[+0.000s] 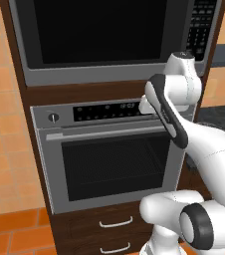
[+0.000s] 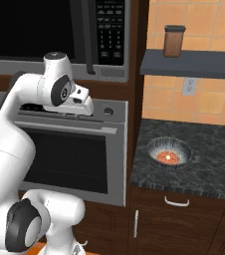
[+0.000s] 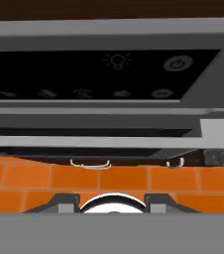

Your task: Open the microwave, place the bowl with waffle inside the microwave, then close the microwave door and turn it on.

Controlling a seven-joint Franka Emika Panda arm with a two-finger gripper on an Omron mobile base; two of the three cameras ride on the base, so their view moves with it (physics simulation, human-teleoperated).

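Nothing is opened yet — microwave door shut, bowl waiting on the bench; gripper, partly spread and empty, faces the oven below.

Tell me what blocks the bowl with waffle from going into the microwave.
The microwave door is shut, so its black glass closes off the microwave. The bowl with waffle sits on the dark counter to the right, with nothing on top of it.

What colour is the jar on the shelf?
Brown with a dark lid; the jar shows best in the right base view.
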